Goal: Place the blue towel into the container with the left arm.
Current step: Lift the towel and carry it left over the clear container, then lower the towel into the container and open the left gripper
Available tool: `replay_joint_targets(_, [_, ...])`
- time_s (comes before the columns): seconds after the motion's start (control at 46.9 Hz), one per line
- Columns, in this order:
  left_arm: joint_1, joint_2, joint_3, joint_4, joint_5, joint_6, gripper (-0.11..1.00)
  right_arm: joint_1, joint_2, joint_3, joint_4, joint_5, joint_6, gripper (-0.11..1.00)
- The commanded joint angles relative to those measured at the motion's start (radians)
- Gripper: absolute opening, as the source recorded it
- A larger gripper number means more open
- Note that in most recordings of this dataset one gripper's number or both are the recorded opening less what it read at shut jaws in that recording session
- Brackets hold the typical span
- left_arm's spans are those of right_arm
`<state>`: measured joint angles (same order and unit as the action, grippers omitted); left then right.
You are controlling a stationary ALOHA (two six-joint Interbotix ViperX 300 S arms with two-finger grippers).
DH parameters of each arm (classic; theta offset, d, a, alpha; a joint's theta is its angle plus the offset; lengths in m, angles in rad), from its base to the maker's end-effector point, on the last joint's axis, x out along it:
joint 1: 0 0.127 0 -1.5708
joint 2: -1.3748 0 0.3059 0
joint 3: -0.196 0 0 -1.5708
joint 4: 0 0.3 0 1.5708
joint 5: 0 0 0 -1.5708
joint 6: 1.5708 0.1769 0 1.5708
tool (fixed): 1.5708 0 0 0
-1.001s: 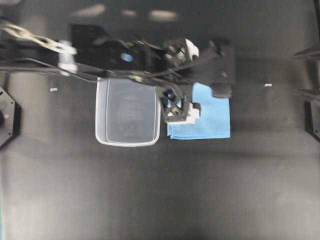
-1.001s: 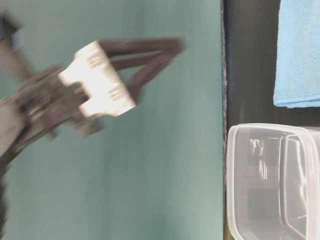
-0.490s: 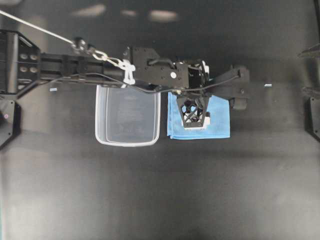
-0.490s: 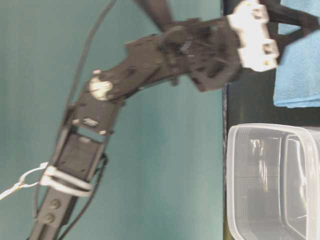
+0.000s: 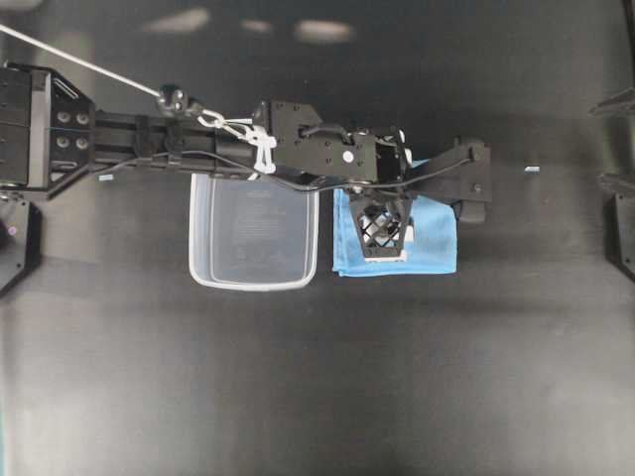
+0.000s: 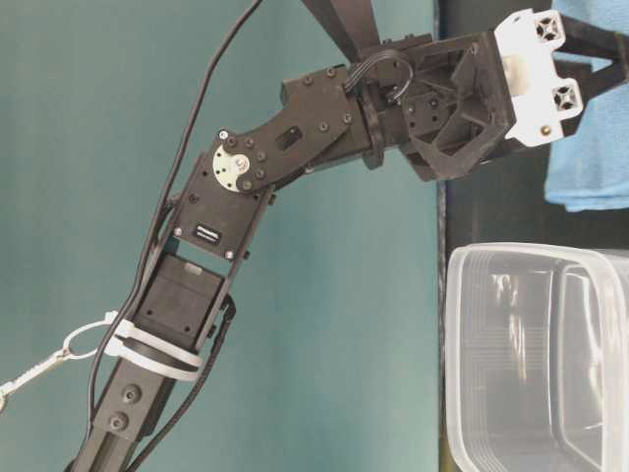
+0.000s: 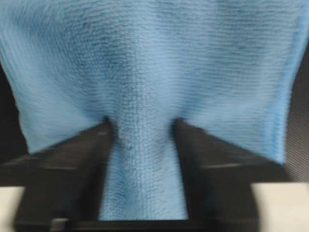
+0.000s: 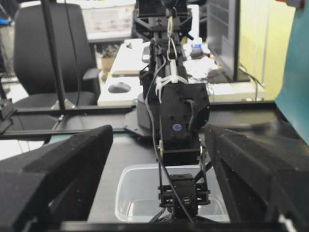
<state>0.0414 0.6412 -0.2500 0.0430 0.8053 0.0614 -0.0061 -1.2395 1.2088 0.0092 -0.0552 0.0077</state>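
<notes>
The blue towel lies flat on the black table, just right of the container, a clear tub that holds nothing. My left gripper points down onto the towel's left half. In the left wrist view the towel fills the frame, and the gripper is shut on a raised ridge of cloth pinched between its black fingers. My right gripper is open and holds nothing, back at the table's right end, facing the left arm and the container.
The left arm stretches from the left edge across the container's far rim. In the table-level view the arm's wrist is above the tub and the towel. Dark stands sit at the right edge.
The left arm was already over the towel, then lowered onto it. Its fingers have closed in on a fold of cloth. The towel and the container stayed in place.
</notes>
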Motion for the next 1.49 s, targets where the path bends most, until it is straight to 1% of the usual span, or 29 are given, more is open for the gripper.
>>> replay_joint_targets(0.0, [-0.012,-0.005,-0.012,0.003,0.005,0.003,0.32,-0.002,0.006,-0.008,0.003,-0.005,0.0,0.75])
replay_joint_targets(0.064, [-0.014,-0.017,-0.023,0.003,0.008,0.003,0.15,0.0,0.008,-0.008,0.003,-0.005,0.0,0.75])
replay_joint_targets(0.107, [-0.014,-0.031,-0.034,0.003,0.012,0.003,0.07,0.0,0.006,-0.006,0.003,-0.005,-0.002,0.75])
replay_joint_targets(0.128, [-0.014,-0.035,-0.041,0.003,0.015,0.003,0.06,-0.002,0.006,-0.006,0.003,-0.005,-0.002,0.75])
replay_joint_targets(0.298, [-0.014,-0.118,-0.115,0.003,0.087,0.002,0.06,-0.002,0.006,-0.008,0.003,-0.003,-0.002,0.75])
replay_joint_targets(0.405, [-0.015,-0.196,-0.158,0.003,0.172,0.002,0.06,-0.002,0.006,-0.006,0.003,-0.005,-0.002,0.75])
replay_joint_targets(0.469, [-0.014,-0.252,-0.167,0.003,0.229,0.0,0.06,-0.002,0.006,-0.008,0.002,-0.005,-0.002,0.75])
replay_joint_targets(0.575, [-0.008,-0.347,-0.15,0.003,0.316,0.0,0.06,-0.002,0.006,-0.006,0.002,-0.005,-0.002,0.75])
replay_joint_targets(0.66, [-0.006,-0.436,-0.098,0.003,0.353,0.0,0.06,-0.002,0.006,-0.006,0.003,-0.005,-0.002,0.75])
replay_joint_targets(0.767, [-0.006,-0.537,-0.005,0.003,0.347,0.0,0.06,-0.002,0.008,-0.006,0.003,-0.006,-0.002,0.75])
replay_joint_targets(0.852, [-0.002,-0.615,0.095,0.003,0.344,-0.003,0.06,-0.002,0.006,-0.006,0.002,-0.008,-0.002,0.75])
replay_joint_targets(0.895, [0.003,-0.658,0.161,0.003,0.337,-0.005,0.06,-0.002,0.008,-0.006,0.003,-0.008,-0.002,0.75])
replay_joint_targets(1.001, [0.002,-0.736,0.298,0.005,0.301,-0.012,0.06,-0.002,0.006,-0.006,0.003,-0.009,-0.002,0.75])
replay_joint_targets(1.172, [0.003,-0.824,0.442,0.003,0.219,-0.012,0.06,-0.002,0.008,-0.006,0.002,-0.012,-0.003,0.75])
replay_joint_targets(1.321, [0.003,-0.857,0.526,0.005,0.164,-0.011,0.06,-0.002,0.008,-0.006,0.003,-0.012,-0.003,0.75])
replay_joint_targets(1.406, [0.0,-0.861,0.546,0.003,0.144,-0.011,0.06,-0.002,0.008,-0.006,0.003,-0.012,-0.003,0.75])
replay_joint_targets(1.47, [0.0,-0.857,0.552,0.003,0.132,0.002,0.06,-0.002,0.008,-0.006,0.003,-0.012,-0.003,0.75])
